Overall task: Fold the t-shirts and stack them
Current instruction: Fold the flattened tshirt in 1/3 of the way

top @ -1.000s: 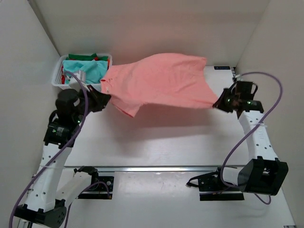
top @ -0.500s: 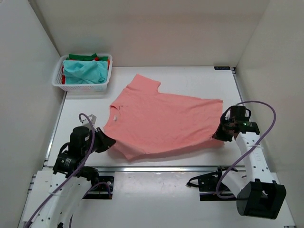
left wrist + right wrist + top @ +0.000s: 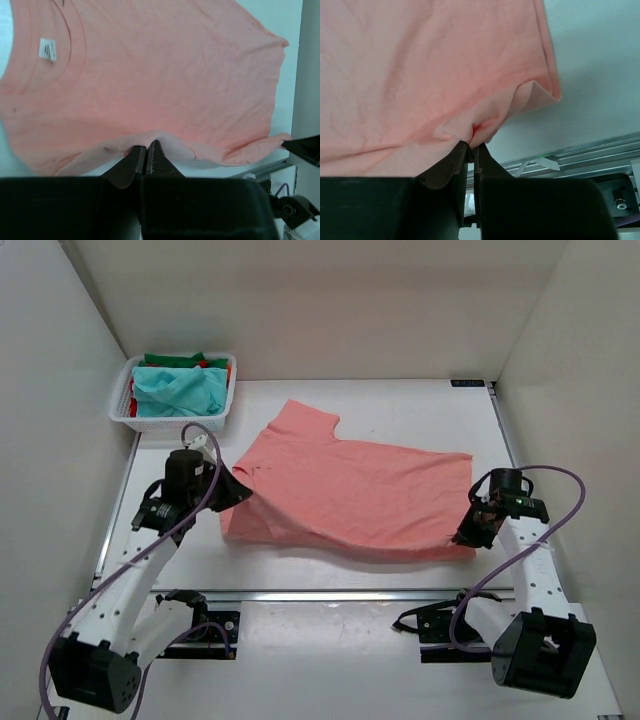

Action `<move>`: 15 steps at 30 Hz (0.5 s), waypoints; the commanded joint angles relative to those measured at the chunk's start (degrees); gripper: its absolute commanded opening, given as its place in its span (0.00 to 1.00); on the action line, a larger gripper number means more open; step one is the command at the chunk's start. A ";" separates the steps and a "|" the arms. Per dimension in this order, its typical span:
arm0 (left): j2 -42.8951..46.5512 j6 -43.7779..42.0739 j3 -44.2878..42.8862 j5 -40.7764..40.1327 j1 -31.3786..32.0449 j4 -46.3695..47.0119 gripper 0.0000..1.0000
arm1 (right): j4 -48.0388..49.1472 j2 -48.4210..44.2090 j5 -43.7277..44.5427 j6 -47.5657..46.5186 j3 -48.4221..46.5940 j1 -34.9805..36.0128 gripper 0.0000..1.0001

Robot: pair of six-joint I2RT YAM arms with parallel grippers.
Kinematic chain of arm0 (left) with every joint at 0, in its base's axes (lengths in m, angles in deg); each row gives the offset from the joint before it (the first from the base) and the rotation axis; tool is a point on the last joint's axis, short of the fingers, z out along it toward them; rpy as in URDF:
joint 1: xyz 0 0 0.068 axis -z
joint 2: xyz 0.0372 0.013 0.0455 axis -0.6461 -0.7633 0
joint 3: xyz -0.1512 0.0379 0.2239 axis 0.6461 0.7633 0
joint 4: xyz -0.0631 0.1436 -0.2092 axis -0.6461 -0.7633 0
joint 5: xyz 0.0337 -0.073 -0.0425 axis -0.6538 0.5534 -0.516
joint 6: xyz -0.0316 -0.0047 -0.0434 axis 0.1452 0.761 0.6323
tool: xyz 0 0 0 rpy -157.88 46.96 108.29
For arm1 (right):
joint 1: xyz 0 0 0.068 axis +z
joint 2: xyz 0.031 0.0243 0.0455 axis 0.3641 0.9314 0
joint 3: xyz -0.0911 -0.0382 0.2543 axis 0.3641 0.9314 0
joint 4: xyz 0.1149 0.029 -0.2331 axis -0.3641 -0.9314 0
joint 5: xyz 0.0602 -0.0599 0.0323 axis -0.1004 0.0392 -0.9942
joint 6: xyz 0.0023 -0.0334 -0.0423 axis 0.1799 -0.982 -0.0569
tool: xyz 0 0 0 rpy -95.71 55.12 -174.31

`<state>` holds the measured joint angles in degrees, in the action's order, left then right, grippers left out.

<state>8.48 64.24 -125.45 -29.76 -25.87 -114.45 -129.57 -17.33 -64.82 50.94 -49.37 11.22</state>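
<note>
Top external view: The salmon-pink t-shirt [image 3: 350, 490] lies spread across the middle of the table [image 3: 400, 405], collar to the left, hem to the right, one sleeve pointing to the far side. The left gripper [image 3: 240, 490] is clamped on the shirt's near-left edge just beside the collar, where the cloth is raised in a ridge. The right gripper [image 3: 465, 535] is clamped on the near-right hem corner. A white lattice basket [image 3: 175, 422] stands at the far-left corner, apart from the pink shirt. It holds a teal t-shirt [image 3: 180, 390] on top, with green cloth [image 3: 170, 360] and red cloth [image 3: 215, 365] at its far rim.

Left wrist view: The fingers meet on a pinch of pink cloth. The collar and its white label [image 3: 48, 48] lie at upper left.

Right wrist view: The fingers are nearly together on a bunched fold of the hem corner. The cloth beside it curls over, and bare table shows to the right.
</note>
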 commanded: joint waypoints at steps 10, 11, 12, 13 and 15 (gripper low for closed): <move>-11.39 -4.79 -2.98 -1.24 -0.49 10.26 0.00 | 1.74 -1.27 -0.59 5.62 1.10 -2.61 0.00; -12.35 -5.22 -3.06 -1.24 -0.66 10.61 0.00 | 2.44 -0.83 -0.60 6.23 1.63 -2.79 0.00; -12.97 -5.32 -2.89 -1.41 -0.57 11.13 0.00 | 2.45 -1.00 -0.77 6.41 1.81 -2.96 0.00; -13.93 -5.58 -3.67 -1.68 -0.66 11.31 0.00 | 2.88 -0.40 -0.25 6.50 1.98 -3.14 0.00; -16.65 -6.37 -4.46 -1.76 -1.01 11.66 0.00 | 3.15 -1.09 -0.16 7.29 2.68 -3.58 0.00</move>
<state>-5.93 59.78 -127.52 -30.50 -26.33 -105.29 -128.13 -18.14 -65.08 56.31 -47.34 8.42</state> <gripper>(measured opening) 0.064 0.044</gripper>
